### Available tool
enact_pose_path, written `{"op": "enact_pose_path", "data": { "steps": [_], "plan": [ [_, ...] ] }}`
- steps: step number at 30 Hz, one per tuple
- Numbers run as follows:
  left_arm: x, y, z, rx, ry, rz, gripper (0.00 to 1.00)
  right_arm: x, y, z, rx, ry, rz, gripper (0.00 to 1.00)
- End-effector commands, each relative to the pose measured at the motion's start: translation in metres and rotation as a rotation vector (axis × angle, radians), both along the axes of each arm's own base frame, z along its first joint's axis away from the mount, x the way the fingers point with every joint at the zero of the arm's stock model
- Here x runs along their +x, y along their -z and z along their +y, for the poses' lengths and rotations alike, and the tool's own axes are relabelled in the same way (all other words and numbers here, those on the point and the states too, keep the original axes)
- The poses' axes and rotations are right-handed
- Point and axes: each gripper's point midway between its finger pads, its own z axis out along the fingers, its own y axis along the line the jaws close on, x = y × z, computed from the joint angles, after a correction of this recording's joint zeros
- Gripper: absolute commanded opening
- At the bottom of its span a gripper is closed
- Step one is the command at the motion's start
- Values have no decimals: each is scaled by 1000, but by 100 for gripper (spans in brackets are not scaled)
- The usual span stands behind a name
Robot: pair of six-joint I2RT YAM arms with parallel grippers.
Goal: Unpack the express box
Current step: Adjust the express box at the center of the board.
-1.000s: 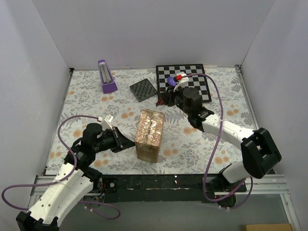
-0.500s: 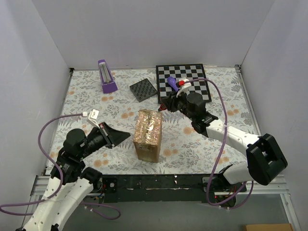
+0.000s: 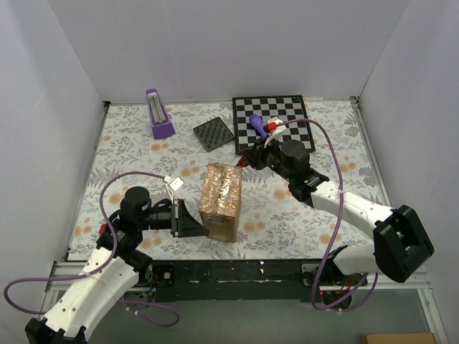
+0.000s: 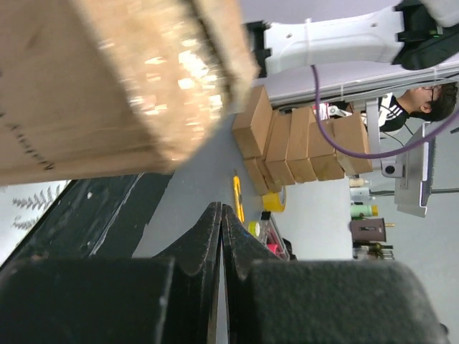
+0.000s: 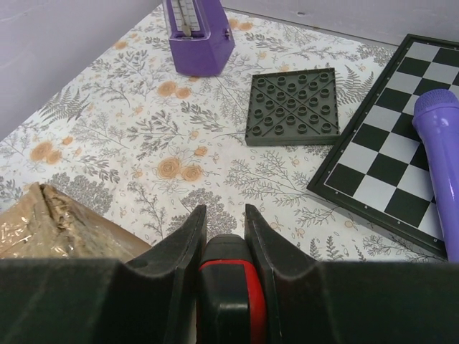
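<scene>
Top view first: the express box (image 3: 222, 199) stands near the middle of the floral bench (image 3: 143, 158), its taped top shining. The left end effector (image 3: 199, 228) is raised at the carton's near-left corner, and from up here contact is too close to call. The right end effector (image 3: 244, 160) is just off the far-right top corner. Behind sit a chessboard (image 3: 287, 115), a dark studded plate (image 3: 214, 134) and a purple metronome (image 3: 159, 115), all well apart from the carton.

Over to the left wrist: the two fingers (image 4: 204, 244) are pressed flat together, with nothing between them. The express box fills the upper left, blurred and very near, its brown side and glossy tape above the tips.

Right wrist now: the jaws are clamped on a red-and-black tool (image 5: 228, 279), squeezed between both fingers. One taped corner of the carton pokes in at lower left, apart from the fingers. Ahead lie the studded plate, the metronome and the chessboard's edge.
</scene>
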Motion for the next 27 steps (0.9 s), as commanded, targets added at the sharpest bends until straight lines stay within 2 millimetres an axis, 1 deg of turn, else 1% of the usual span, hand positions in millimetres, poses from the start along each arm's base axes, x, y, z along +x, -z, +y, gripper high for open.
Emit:
{"op": "enact_pose_path", "data": {
  "steps": [1,5,9,11,15,17,18,20,21,23,24,25,26,27],
  "plan": [
    [-6,27,-2,44,55,60,0,-10,-24,3,29,-45,-66,1],
    [0,35,-4,62,44,69,0,-14,-20,5,17,-71,-59,1],
    [18,40,-7,88,-32,87,4,-21,-19,9,16,-103,-59,1],
    [32,49,-8,121,-91,108,4,-25,-19,10,16,-120,-58,1],
    [51,68,-8,188,-172,155,5,-36,-20,8,28,-142,-64,1],
    [61,81,-5,235,-224,178,6,-41,-23,9,36,-164,-76,1],
    [65,85,-4,253,-246,186,6,-44,-27,8,39,-167,-81,1],
    [76,91,0,293,-304,185,6,-49,-26,6,39,-178,-76,1],
    [81,95,1,311,-320,191,7,-52,-31,4,46,-178,-86,1],
    [92,98,5,347,-371,170,7,-56,-27,1,43,-176,-77,1],
    [97,102,7,370,-387,171,7,-59,-32,-2,53,-174,-86,1],
    [101,103,8,385,-402,167,7,-62,-31,-3,51,-177,-81,1],
    [107,98,7,389,-409,140,7,-63,-28,-5,52,-172,-72,1],
    [114,99,10,406,-435,127,8,-67,-31,-6,57,-173,-75,1]
  ]
}}
